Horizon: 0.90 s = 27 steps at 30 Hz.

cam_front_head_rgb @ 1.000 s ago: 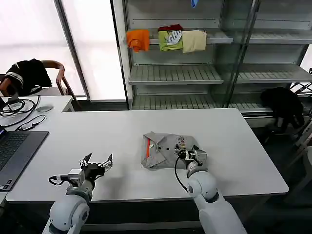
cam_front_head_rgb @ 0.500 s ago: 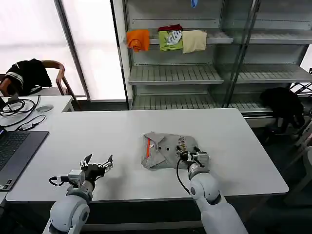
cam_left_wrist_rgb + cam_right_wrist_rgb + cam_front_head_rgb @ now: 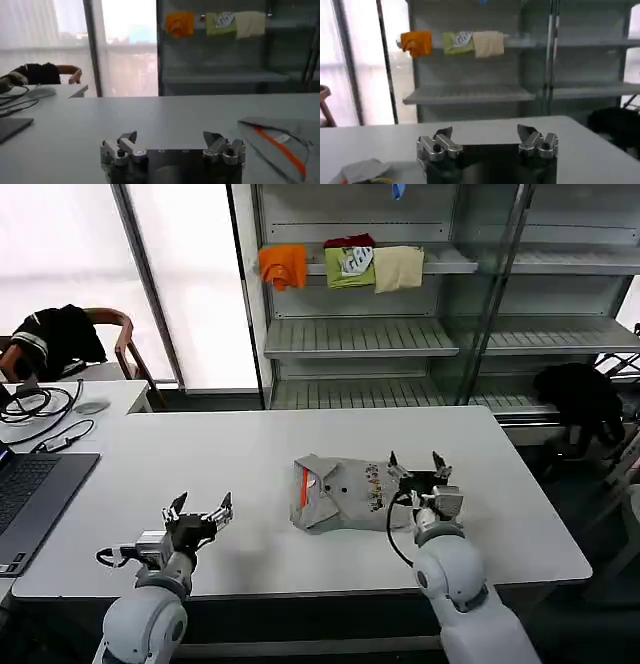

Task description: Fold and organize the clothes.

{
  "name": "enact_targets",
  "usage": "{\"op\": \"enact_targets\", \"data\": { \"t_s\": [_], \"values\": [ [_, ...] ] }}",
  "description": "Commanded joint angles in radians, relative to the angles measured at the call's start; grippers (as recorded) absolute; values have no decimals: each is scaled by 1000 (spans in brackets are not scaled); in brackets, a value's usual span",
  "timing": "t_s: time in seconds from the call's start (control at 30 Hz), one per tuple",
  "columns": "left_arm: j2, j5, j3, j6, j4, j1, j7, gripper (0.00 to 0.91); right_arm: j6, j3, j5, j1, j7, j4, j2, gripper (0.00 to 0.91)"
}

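2 grippers hover with fingers spread and empty: right gripper (image 3: 414,462) just beside the folded light grey cotton shirt (image 3: 340,492), left gripper (image 3: 200,511) well apart. Shirt lies mid-way on the white table (image 3: 200,454). Folding appears complete; next, draw the right gripper away from the shirt.

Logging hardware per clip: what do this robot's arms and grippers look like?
Both arms are smooth, rounded, light grey-white shells. Each ends in a black gripper body with silver metal knuckles and dark pointed fingers: left gripper, right gripper. A thin black cable loops from each wrist, the right one curving down beside the forearm.
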Motion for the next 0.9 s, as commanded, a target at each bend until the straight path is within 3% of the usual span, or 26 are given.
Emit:
{"op": "enact_targets", "data": {
  "t_s": [0.03,0.37,0.9],
  "values": [
    [-61,42,10,-55,-48,4,-19,907,42,98,-80,-97,-10,97,-102,907],
    [-76,65,23,-63,-52,13,-24,907,54,164,-52,-160,-5,117,-135,907],
    [-51,57,4,-70,-24,2,-11,907,52,156,-52,-173,-3,101,-125,907]
  ]
}}
